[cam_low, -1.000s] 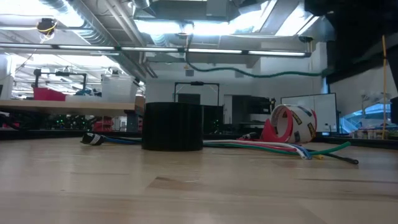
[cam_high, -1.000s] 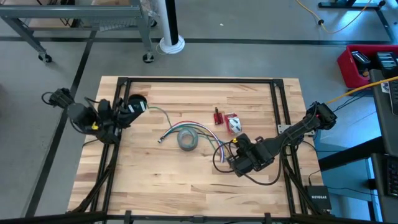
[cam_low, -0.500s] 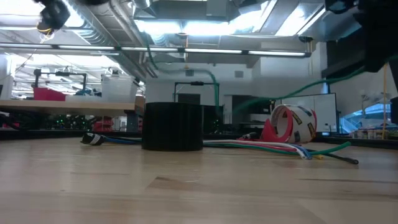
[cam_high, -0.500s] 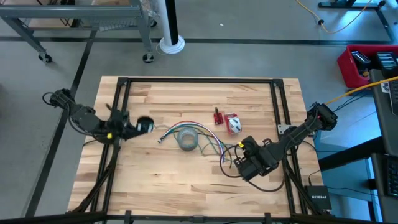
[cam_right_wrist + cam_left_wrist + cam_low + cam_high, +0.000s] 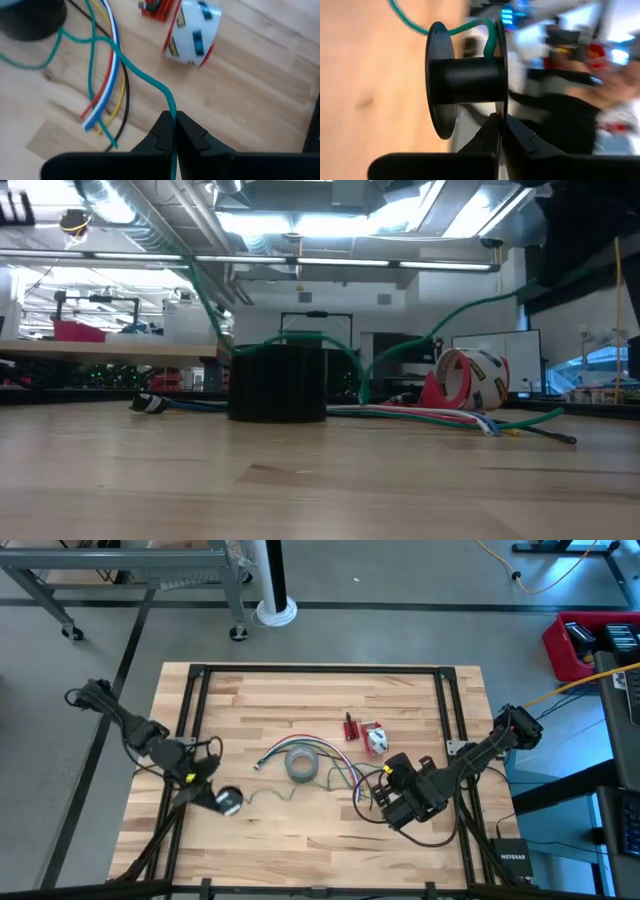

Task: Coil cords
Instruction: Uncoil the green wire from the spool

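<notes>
The only readable text is the word NETGEAR in white letters on a small black box (image 5: 510, 860) beside the desk's (image 5: 300, 830) right edge in the high view.

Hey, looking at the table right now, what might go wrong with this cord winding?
1. The green cord, pinched in the right tool, runs past the grey tape roll to the black spool gripped by the left tool; it may snag the roll and drag it.
2. It lies among the loose coloured wires and might tangle them.
</notes>
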`<move>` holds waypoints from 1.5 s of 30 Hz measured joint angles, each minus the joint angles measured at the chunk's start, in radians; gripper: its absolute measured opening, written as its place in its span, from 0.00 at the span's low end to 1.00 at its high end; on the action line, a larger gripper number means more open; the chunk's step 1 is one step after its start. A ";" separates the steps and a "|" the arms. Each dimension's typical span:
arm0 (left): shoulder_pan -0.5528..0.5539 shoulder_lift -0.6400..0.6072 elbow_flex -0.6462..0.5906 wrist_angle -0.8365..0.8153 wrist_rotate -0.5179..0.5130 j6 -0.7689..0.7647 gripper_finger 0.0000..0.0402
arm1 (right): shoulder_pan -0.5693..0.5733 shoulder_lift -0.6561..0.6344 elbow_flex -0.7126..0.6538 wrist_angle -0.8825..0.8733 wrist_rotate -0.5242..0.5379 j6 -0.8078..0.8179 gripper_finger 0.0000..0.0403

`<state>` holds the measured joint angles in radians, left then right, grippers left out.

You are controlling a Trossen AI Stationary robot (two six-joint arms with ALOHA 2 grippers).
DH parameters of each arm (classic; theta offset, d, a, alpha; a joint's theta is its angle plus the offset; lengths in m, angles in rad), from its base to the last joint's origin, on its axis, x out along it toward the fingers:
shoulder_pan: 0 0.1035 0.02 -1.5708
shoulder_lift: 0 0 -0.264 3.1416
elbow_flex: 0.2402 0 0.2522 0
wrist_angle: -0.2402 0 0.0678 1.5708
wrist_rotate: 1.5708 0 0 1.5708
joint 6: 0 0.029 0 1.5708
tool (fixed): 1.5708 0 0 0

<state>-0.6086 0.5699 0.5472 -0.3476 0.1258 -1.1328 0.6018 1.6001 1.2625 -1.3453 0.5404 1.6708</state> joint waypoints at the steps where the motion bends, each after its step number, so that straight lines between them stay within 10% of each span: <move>1: 0.000 0.019 0.000 0.067 0.024 0.028 0.00 | 0.000 0.000 0.000 0.000 0.014 0.004 0.02; 10: 0.000 0.186 0.000 0.635 0.205 0.455 0.00 | 0.000 0.000 0.000 0.001 0.097 0.036 0.02; 29: -0.090 0.454 0.000 1.003 0.291 0.442 0.00 | -0.017 -0.012 0.000 -0.228 0.166 0.187 0.02; 45: -0.146 0.563 0.000 1.255 0.244 0.765 0.00 | -0.160 -0.014 0.000 -0.225 0.167 0.127 0.02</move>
<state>-0.7551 1.1324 0.5472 0.9075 0.3698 -0.3679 0.4414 1.5856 1.2629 -1.5707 0.7079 1.7973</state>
